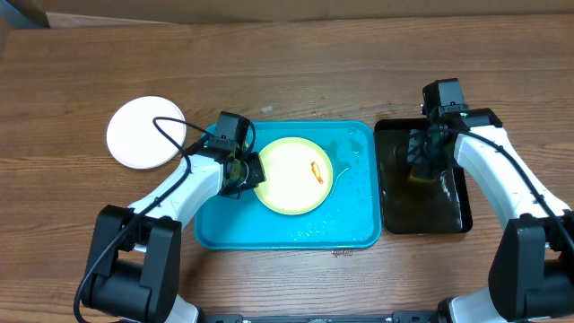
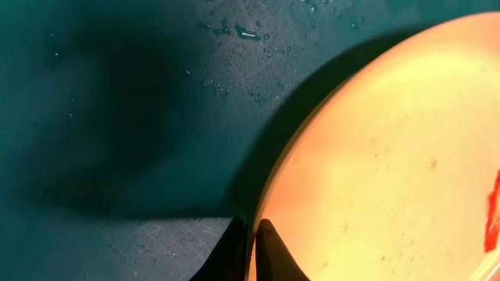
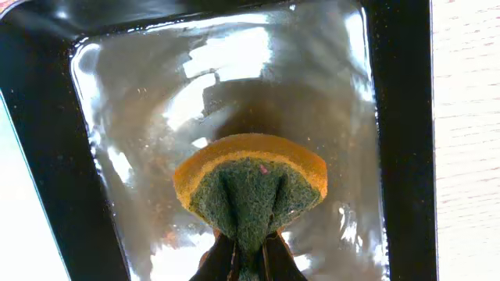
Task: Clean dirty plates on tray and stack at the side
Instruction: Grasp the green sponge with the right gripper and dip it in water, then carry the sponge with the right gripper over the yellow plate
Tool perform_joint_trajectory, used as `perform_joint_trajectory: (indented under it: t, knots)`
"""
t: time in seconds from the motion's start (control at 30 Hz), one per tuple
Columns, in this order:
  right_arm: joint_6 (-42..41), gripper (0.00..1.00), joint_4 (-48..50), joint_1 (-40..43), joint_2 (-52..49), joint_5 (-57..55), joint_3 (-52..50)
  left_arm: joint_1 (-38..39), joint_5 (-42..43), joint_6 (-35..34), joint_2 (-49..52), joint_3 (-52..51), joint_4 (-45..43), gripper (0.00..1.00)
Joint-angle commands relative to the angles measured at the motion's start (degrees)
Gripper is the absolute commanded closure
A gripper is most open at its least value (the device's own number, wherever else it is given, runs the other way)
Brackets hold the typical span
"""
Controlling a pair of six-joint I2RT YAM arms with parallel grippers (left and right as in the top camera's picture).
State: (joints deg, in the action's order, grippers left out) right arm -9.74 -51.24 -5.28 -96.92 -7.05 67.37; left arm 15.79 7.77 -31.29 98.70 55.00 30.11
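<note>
A pale yellow plate (image 1: 292,175) with an orange-red smear (image 1: 316,170) lies in the turquoise tray (image 1: 350,229). My left gripper (image 1: 246,172) is shut on the plate's left rim; the left wrist view shows both fingertips (image 2: 251,238) pinching the plate's edge (image 2: 391,156) above the tray floor (image 2: 117,94). A white plate (image 1: 144,132) lies on the table left of the tray. My right gripper (image 1: 425,152) is shut on a squeezed orange and green sponge (image 3: 250,183) over the black tray (image 3: 55,156). No third plate shows.
The black tray (image 1: 392,220) holds water and stands right beside the turquoise tray. Water drops lie on the turquoise tray's right part (image 1: 354,179). The wooden table (image 1: 296,72) stretches behind both trays.
</note>
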Motion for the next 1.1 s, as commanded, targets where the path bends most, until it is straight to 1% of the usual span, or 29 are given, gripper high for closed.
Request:
perform_joint_trajectory:
  t: [0.0, 0.17, 0.2, 0.33, 0.47, 0.5, 0.53, 0.6, 0.67, 0.7, 0.73, 0.77, 0.83, 0.9, 1.0, 1.07]
  knots:
    - [0.15, 0.96, 0.09, -0.02, 1.14, -0.85, 1.33, 0.52, -0.74, 0.42, 0.63, -0.55, -0.07, 0.94]
    - [0.15, 0.96, 0.15, -0.02, 1.14, -0.85, 1.33, 0.52, -0.72, 0.42, 0.63, -0.55, 0.04, 0.94]
    - [0.15, 0.96, 0.15, -0.02, 1.14, -0.85, 1.33, 0.52, -0.72, 0.42, 0.63, -0.55, 0.04, 0.96]
    - [0.17, 0.96, 0.72, -0.02, 1.14, -0.87, 1.49, 0.52, -0.70, 0.42, 0.63, -0.55, 0.04, 0.96]
    - [1.07, 0.96, -1.81, -1.03, 1.14, -1.49, 3.54, 0.52, 2.97, 0.39, 0.63, -0.55, 0.11, 0.96]
    - [1.05, 0.96, -2.03, -1.86, 1.14, -4.31, 3.91, 0.52, 4.15, 0.39, 0.63, -0.55, 0.11, 0.95]
    - [1.05, 0.96, -2.05, -2.60, 1.14, -7.02, 3.98, 0.52, 4.28, 0.39, 0.63, -0.55, 0.07, 0.90]
    - [1.05, 0.96, -2.21, -3.96, 1.14, -11.13, 3.98, 0.50, 3.21, 0.42, 0.63, -0.55, -0.07, 0.84]
    - [1.07, 0.96, -2.25, -5.35, 1.14, -12.70, 3.98, 0.13, 0.81, 0.42, 0.63, -0.52, -0.26, 0.82]
    - [1.07, 0.96, -2.21, -6.12, 1.14, -12.98, 3.98, -0.04, 0.39, 0.42, 0.63, -0.52, -0.24, 0.84]
    - [1.09, 0.96, -2.21, -6.60, 1.14, -13.46, 3.98, -0.15, 0.42, 0.42, 0.63, -0.52, -0.20, 0.92]
    - [1.25, 0.96, -2.23, -7.04, 1.14, -14.19, 3.98, -0.17, 0.74, 0.39, 0.63, -0.52, -0.15, 0.96]
    - [1.27, 0.96, -2.43, -7.89, 1.14, -16.68, 3.98, -0.11, 2.01, 0.26, 0.63, -0.52, 0.11, 0.96]
    - [1.27, 0.96, -3.10, -8.68, 1.14, -19.80, 3.96, 0.11, 5.03, -0.83, 0.63, -0.52, 1.55, 0.96]
    - [2.40, 0.96, -3.37, -9.09, 1.14, -19.93, 3.96, 0.48, 5.86, -1.11, 0.63, -0.52, 3.43, 0.96]
    - [3.37, 0.96, -3.23, -9.25, 1.14, -19.96, 3.96, 0.48, 5.73, -1.40, 0.63, -0.52, 3.93, 0.87]
